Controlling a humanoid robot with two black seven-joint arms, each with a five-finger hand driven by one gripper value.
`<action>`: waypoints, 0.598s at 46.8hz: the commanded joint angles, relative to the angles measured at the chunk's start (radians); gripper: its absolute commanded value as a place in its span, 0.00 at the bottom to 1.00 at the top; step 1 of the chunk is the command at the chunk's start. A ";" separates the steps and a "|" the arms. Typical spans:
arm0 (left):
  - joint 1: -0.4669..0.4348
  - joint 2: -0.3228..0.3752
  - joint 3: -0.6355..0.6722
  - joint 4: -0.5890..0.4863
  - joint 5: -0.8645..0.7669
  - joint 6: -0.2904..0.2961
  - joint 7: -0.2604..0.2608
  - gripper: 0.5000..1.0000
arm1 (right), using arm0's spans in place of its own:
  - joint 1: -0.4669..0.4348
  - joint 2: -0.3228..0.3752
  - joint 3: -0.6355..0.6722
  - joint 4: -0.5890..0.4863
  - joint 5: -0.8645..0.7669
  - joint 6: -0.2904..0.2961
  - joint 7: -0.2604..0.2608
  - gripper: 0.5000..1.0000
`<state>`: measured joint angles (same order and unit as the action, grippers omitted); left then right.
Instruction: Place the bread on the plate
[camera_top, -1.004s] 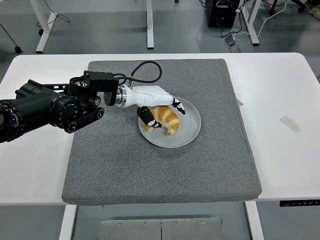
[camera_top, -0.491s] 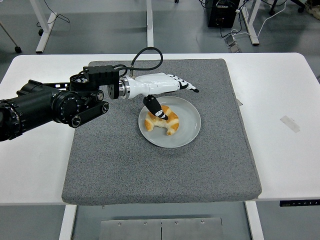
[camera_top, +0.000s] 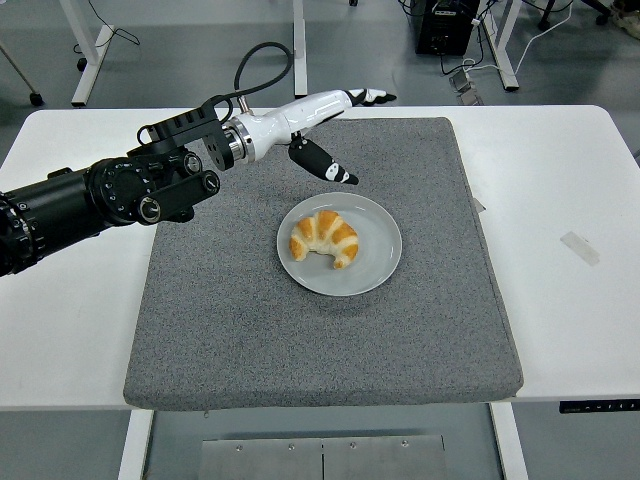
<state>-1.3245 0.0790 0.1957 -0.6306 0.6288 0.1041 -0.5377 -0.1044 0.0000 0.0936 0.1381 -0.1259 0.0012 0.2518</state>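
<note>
A golden croissant (camera_top: 325, 238) lies on the grey round plate (camera_top: 378, 260) near the middle of the mat. My left hand (camera_top: 345, 130), white with black fingertips, hovers above and behind the plate with its fingers spread and nothing in them. Its thumb (camera_top: 325, 162) points down toward the plate and stays clear of the bread. The black left arm (camera_top: 110, 195) reaches in from the left edge. The right arm does not show.
A dark grey mat (camera_top: 330, 330) covers the middle of the white table (camera_top: 560, 300). A small strip of clear tape (camera_top: 580, 247) lies on the table at the right. Table legs and cables stand on the floor beyond the far edge.
The left hand let go of the croissant, opened, and rose up and back away from the plate. The croissant stays on the plate.
</note>
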 joint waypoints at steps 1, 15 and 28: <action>0.005 0.010 -0.031 0.000 -0.115 -0.001 0.045 0.98 | 0.000 0.000 0.000 0.000 0.000 0.000 0.000 1.00; 0.033 0.028 -0.160 0.000 -0.411 0.000 0.107 0.98 | 0.000 0.000 0.000 0.000 0.000 -0.001 0.000 1.00; 0.116 0.024 -0.390 0.002 -0.581 0.002 0.157 0.98 | 0.000 0.000 0.000 0.000 0.000 -0.001 0.000 1.00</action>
<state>-1.2253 0.1042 -0.1421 -0.6303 0.0737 0.1045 -0.3903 -0.1043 0.0000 0.0936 0.1381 -0.1258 0.0008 0.2516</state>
